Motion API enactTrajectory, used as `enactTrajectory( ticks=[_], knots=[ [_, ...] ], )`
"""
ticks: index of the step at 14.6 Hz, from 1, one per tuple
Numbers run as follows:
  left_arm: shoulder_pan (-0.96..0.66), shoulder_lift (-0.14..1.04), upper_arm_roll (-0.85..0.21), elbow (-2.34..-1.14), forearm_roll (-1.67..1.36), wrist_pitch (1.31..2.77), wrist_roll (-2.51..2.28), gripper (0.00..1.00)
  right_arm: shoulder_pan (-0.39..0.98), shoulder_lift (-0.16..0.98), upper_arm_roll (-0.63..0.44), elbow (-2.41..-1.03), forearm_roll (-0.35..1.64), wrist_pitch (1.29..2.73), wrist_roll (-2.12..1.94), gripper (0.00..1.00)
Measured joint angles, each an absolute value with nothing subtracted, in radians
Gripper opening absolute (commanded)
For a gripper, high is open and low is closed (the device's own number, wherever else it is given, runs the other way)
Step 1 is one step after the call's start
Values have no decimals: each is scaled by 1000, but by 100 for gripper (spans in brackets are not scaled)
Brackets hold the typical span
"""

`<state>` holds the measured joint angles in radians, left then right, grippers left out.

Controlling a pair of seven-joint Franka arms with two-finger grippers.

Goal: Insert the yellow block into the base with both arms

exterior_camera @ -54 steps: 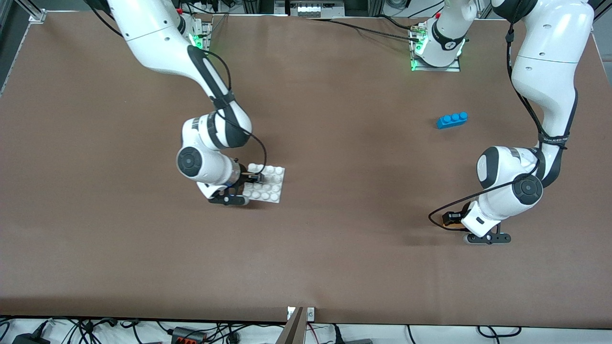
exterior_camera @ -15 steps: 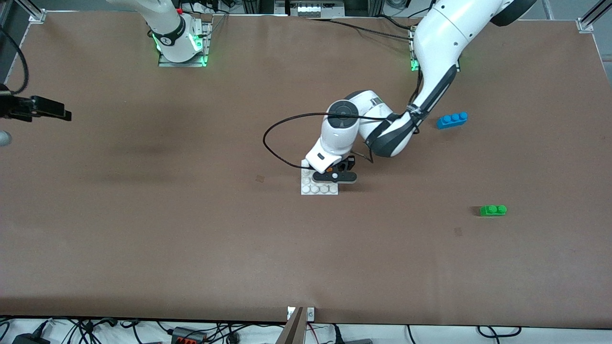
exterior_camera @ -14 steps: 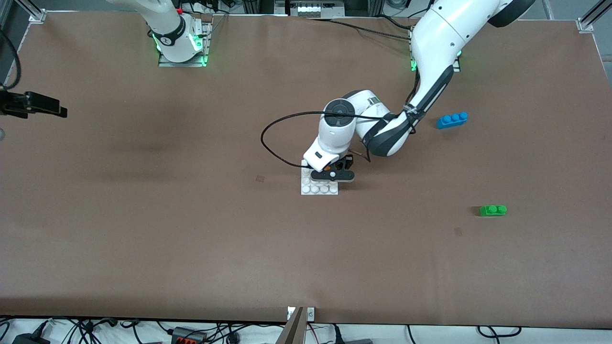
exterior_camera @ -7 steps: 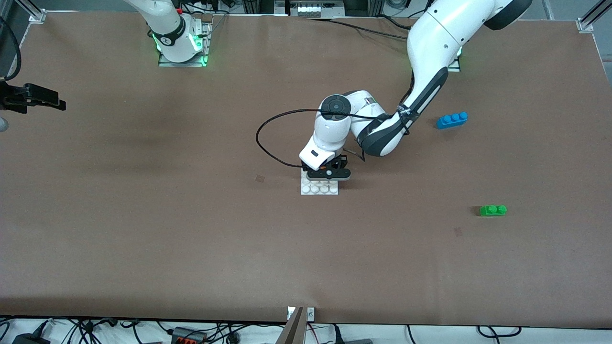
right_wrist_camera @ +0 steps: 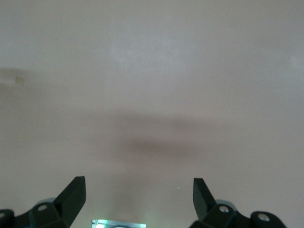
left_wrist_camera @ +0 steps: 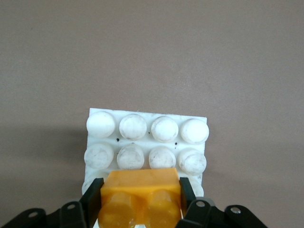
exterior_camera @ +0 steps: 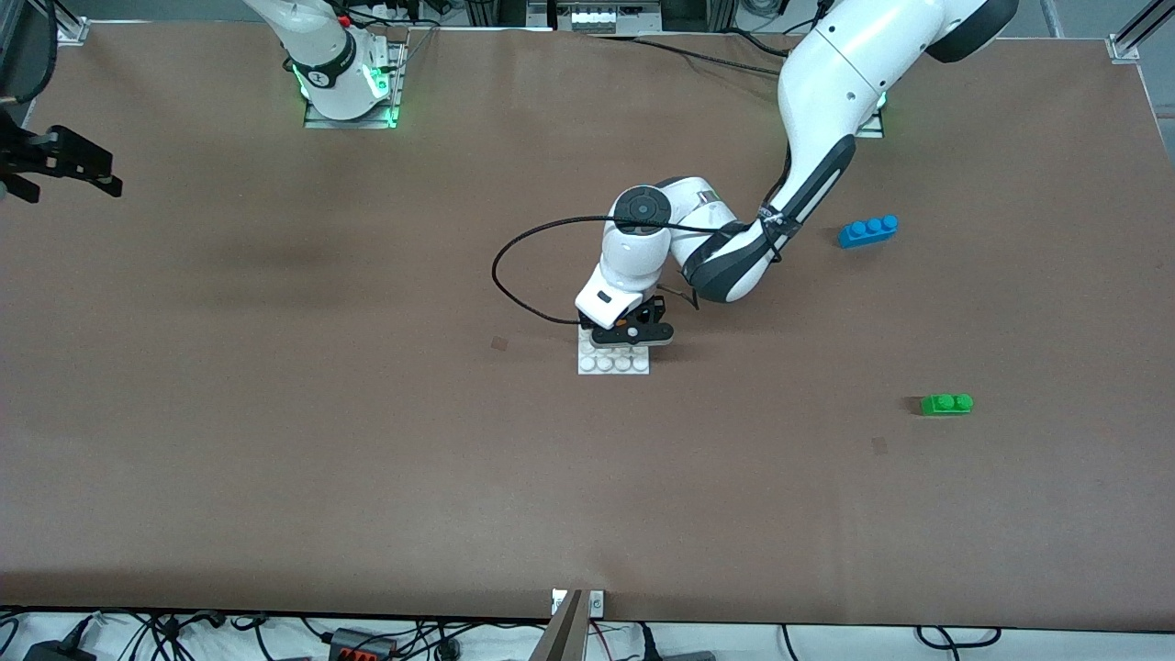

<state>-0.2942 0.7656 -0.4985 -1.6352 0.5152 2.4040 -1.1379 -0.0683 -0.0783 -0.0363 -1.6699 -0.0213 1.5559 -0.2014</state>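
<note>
The white studded base (exterior_camera: 613, 364) lies at the middle of the table. My left gripper (exterior_camera: 632, 332) is low over the part of it farther from the front camera. In the left wrist view my left gripper (left_wrist_camera: 139, 190) is shut on the yellow block (left_wrist_camera: 141, 187), one black finger (left_wrist_camera: 93, 202) on each end. The block sits over the base (left_wrist_camera: 147, 128) beside two bare rows of studs; I cannot tell if it touches. The block is hidden in the front view. My right gripper (exterior_camera: 57, 162) is open and empty in the air over the table's edge at the right arm's end (right_wrist_camera: 137, 194).
A blue three-stud brick (exterior_camera: 867, 230) lies toward the left arm's end, farther from the front camera than the base. A green two-stud brick (exterior_camera: 946, 404) lies at the same end, nearer to the camera. A black cable (exterior_camera: 523, 275) loops off the left wrist.
My left gripper has shifted with the yellow block a long way toward the right arm's end, over the base. My right gripper has drawn away along the table's edge. The base has moved a little toward the left arm's end.
</note>
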Motion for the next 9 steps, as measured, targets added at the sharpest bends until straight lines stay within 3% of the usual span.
enactTrajectory(
  ticks=[9],
  knots=[
    [-302,775,-505,-1637,598,2404,-1192,55,-29,-30,-66,-1650,-21,1556,-199,100]
  ],
)
